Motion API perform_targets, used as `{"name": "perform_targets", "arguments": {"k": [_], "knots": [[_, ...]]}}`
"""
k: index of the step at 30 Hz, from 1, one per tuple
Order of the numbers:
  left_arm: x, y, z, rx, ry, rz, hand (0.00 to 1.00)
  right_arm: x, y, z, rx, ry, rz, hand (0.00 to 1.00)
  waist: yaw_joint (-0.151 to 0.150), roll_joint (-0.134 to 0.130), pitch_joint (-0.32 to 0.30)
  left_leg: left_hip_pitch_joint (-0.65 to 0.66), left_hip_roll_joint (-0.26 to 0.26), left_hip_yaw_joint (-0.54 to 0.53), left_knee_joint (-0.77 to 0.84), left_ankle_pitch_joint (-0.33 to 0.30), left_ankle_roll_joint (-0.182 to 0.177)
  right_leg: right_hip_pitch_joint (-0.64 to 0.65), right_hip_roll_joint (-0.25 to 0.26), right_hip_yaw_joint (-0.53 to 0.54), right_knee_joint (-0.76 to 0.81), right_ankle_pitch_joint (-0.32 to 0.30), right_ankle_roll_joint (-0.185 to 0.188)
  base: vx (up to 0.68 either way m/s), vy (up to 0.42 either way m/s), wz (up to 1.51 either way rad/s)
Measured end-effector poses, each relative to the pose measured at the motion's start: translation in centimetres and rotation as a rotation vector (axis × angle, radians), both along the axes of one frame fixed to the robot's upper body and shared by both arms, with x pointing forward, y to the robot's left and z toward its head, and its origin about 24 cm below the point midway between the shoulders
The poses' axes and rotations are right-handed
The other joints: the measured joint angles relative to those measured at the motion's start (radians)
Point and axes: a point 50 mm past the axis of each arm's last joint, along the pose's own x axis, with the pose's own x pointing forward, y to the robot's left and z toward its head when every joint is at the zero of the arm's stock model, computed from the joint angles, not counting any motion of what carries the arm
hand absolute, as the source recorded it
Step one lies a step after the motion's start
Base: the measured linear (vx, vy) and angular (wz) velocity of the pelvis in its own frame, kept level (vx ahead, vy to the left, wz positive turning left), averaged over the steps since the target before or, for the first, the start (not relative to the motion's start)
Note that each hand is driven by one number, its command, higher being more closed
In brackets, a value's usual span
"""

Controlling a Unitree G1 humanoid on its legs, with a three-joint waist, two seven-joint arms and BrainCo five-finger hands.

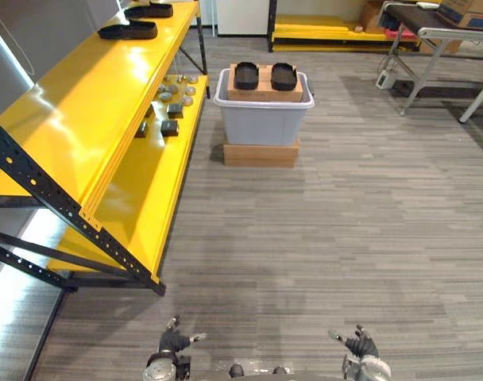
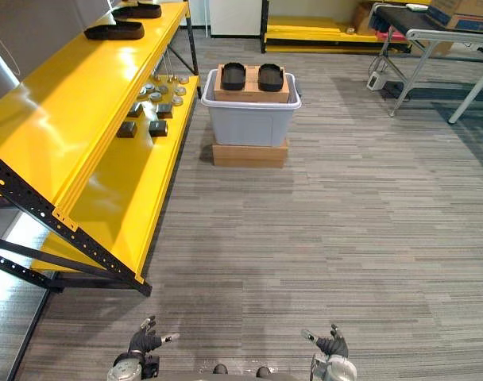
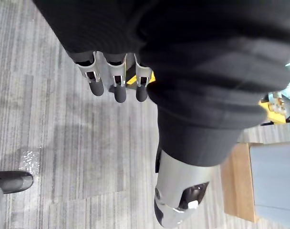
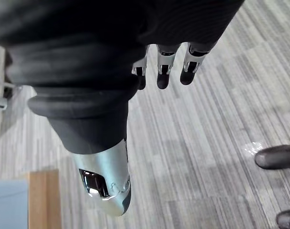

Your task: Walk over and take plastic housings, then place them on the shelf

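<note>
While the left hand and right hand are carried low, fingers relaxed and empty, well short of the grey bin, two plastic housings are seen on the cardboard box atop that bin. The bin should be approached squarely, with the yellow shelf beside it avoided.

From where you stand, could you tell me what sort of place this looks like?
Probably a workshop or storeroom: a yellow steel shelf holding black plastic housings and small parts, a grey bin, and a folding table behind.
</note>
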Motion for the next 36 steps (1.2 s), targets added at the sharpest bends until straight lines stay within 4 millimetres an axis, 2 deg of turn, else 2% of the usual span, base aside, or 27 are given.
{"name": "perform_targets", "arguments": {"k": [11,19,22,25,27,29,30,31,32,34,35,36], "knots": [[1.4,0.0,1.2,0.015,-0.085,-0.019,0.00,0.3,-0.2,0.3,-0.021,-0.006,0.031,0.00,-0.001,0.004,0.006,0.001,-0.001,-0.012,0.001,-0.003,0.003,-0.004,-0.001,-0.004,-0.001,0.001,0.001,-0.01,0.000,0.01],[1.4,0.4,1.7,0.029,-0.110,0.012,0.00,0.7,-0.4,0.4,-0.010,-0.022,0.007,0.00,0.001,0.010,0.013,-0.030,0.003,0.005,0.019,-0.023,0.005,-0.034,0.003,0.015,0.003,0.002,0.006,-0.01,0.012,-0.08],[1.5,0.9,2.0,0.038,-0.129,0.043,0.00,0.9,-0.5,0.5,-0.006,-0.030,-0.006,0.00,0.002,0.011,0.014,-0.068,0.010,0.018,0.089,-0.072,0.010,-0.045,0.010,0.028,0.005,-0.001,0.010,0.08,0.023,-0.17],[1.5,1.1,2.3,0.040,-0.149,0.068,0.00,2.0,-0.9,1.0,-0.003,-0.066,-0.042,0.00,0.004,0.024,0.021,-0.103,0.021,0.046,0.171,-0.132,0.022,-0.049,0.021,0.059,0.014,-0.012,0.022,0.13,0.051,-0.33],[1.7,1.3,2.6,0.042,-0.165,0.083,0.00,2.8,-0.9,1.3,-0.006,-0.088,-0.052,0.00,0.007,0.032,0.028,-0.123,0.026,0.063,0.225,-0.176,0.030,-0.089,0.025,0.078,0.099,-0.060,0.035,0.11,0.059,-0.27],[2.3,1.5,3.0,0.034,-0.194,0.101,0.00,3.5,-0.7,1.9,-0.002,-0.127,-0.050,0.00,0.005,0.035,0.048,-0.115,0.024,0.078,0.267,-0.221,0.050,-0.199,0.021,0.078,0.379,-0.141,0.079,0.13,0.077,-0.11],[2.3,1.5,3.1,0.035,-0.198,0.100,0.00,3.6,-0.6,2.0,0.001,-0.135,-0.050,0.00,0.006,0.035,0.055,-0.105,0.023,0.079,0.272,-0.230,0.053,-0.239,0.020,0.075,0.471,-0.150,0.089,0.17,0.094,0.00],[2.3,1.6,3.1,0.038,-0.200,0.101,0.00,3.7,-0.3,2.1,0.006,-0.145,-0.049,0.00,0.003,0.023,0.068,-0.075,0.006,0.077,0.271,-0.246,0.055,-0.298,0.003,0.055,0.621,-0.170,0.084,0.23,0.087,0.04],[2.3,1.5,3.1,0.037,-0.201,0.104,0.00,3.6,-0.2,2.1,0.006,-0.147,-0.047,0.00,0.004,0.018,0.073,-0.047,-0.002,0.076,0.268,-0.267,0.063,-0.339,-0.017,0.027,0.686,-0.201,0.074,0.23,0.065,0.04],[2.0,1.4,3.0,0.038,-0.193,0.115,0.00,3.7,-0.2,2.1,0.006,-0.149,-0.043,0.00,0.004,0.020,0.077,-0.017,-0.002,0.070,0.262,-0.290,0.062,-0.386,-0.027,-0.013,0.680,-0.223,0.069,0.23,0.040,0.03],[2.2,1.4,3.1,0.036,-0.199,0.124,0.00,3.9,-0.1,2.2,0.004,-0.152,-0.035,0.00,0.003,0.020,0.084,0.007,0.005,0.065,0.254,-0.300,0.057,-0.427,-0.020,-0.038,0.641,-0.222,0.069,0.36,0.033,0.14],[2.7,1.3,3.2,0.033,-0.210,0.123,0.00,4.5,-0.1,2.5,0.000,-0.166,-0.032,0.00,0.000,0.033,0.105,0.042,0.027,0.055,0.230,-0.305,0.046,-0.464,-0.001,-0.058,0.572,-0.210,0.065,0.45,0.014,0.17]]}}
